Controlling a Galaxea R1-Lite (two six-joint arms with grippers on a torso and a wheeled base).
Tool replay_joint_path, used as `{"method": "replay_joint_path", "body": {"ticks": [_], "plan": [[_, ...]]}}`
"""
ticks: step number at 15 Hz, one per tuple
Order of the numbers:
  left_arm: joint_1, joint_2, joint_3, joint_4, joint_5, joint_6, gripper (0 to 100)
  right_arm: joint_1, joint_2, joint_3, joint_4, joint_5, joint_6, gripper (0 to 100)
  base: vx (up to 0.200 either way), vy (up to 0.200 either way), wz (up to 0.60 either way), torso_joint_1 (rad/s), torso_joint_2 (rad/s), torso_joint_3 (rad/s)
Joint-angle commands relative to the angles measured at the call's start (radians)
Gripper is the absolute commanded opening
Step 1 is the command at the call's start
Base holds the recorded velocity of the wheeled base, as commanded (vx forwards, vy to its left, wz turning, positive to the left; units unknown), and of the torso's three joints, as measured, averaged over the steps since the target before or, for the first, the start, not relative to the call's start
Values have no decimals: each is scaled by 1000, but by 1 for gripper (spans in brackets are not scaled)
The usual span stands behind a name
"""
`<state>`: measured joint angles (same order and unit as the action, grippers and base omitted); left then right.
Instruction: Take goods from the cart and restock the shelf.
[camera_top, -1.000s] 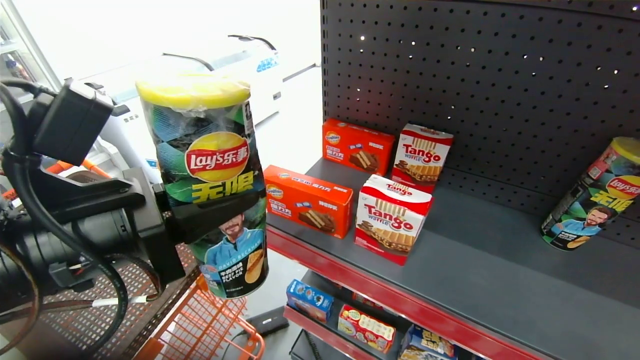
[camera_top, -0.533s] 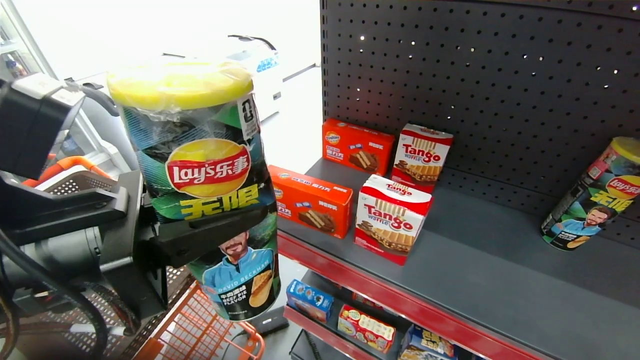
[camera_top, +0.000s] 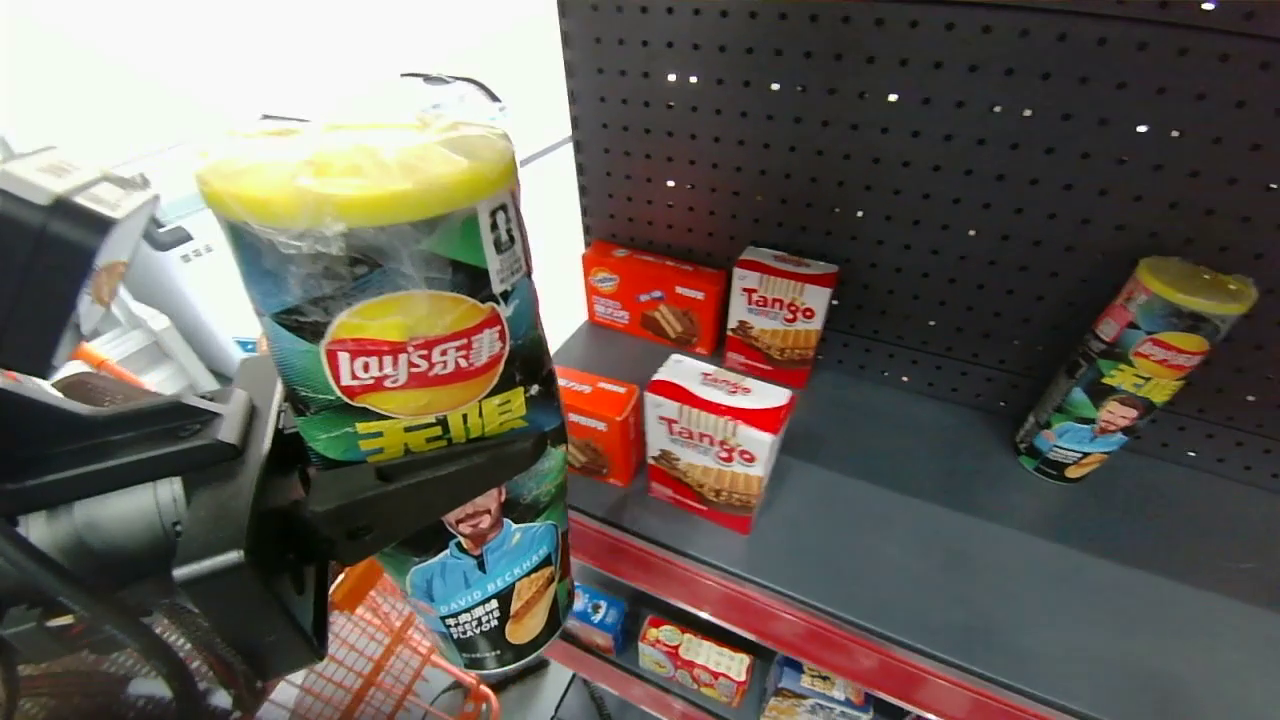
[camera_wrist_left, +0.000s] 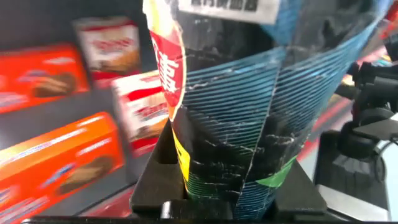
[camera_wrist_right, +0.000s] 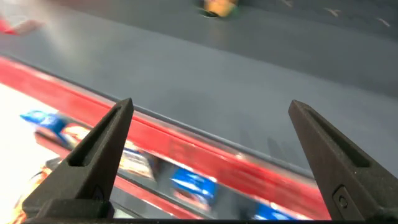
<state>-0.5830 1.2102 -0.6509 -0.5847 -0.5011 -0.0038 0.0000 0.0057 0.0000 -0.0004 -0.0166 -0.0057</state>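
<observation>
Chip can (camera_top: 400, 390) is in my L gripper (camera_top: 425, 490), upright, yellow lid on top, held in the air out in front of the shelf (camera_top: 900, 540) near its L end and above the orange cart (camera_top: 390, 650). It isn't touching the deck. L jaws are clamped across the can approx. mid-height: one black finger (camera_top: 440, 480) crosses the front, while the other is behind the can and hidden. In the L wrist view the can (camera_wrist_left: 249, 124) blocks most of the frame. The gripper base (camera_wrist_left: 230, 193) is only a dark wedge under it, and the boxes behind are blurred. The can hides most of the front orange box (camera_top: 598, 420), and only that box's R end shows. Just beside it stands a red/white wafer box (camera_top: 715, 440). Behind, near the pegboard (camera_top: 900, 150), are a 2nd orange box (camera_top: 652, 295) and a 2nd wafer box (camera_top: 780, 315). Well apart, at the R end, a 2nd chip can (camera_top: 1130, 370) stands at the back, looking tilted; can't tell if it touches the pegboard. My R gripper (camera_wrist_right: 211, 155) has its jaws spread wide w/ nothing between, hanging before the shelf's red front edge (camera_wrist_right: 186, 143). Goods on the lower tier (camera_top: 695, 655) are cut off and too blurred to name.
</observation>
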Motion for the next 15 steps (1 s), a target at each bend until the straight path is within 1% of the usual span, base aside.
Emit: {"method": "replay_joint_path", "body": {"ticks": [1, 7, 9, 15], "plan": [[-3, 2, -6, -4, -1, -7, 0, 0, 0, 0, -1, 0, 0, 100, 0, 0, -600, 17, 7, -2], [0, 3, -6, -18, 1, -8, 0, 0, 0, 0, -1, 0, 0, 100, 0, 0, -600, 2, 4, 3], [0, 2, -3, -18, 1, -13, 0, 0, 0, 0, -3, 0, 1, 100, 0, 0, 0, 0, 0, 0], [0, -1, 0, -18, 3, -13, 0, 0, 0, 0, -1, 0, 1, 100, 0, 0, 0, 0, 0, 0]]}}
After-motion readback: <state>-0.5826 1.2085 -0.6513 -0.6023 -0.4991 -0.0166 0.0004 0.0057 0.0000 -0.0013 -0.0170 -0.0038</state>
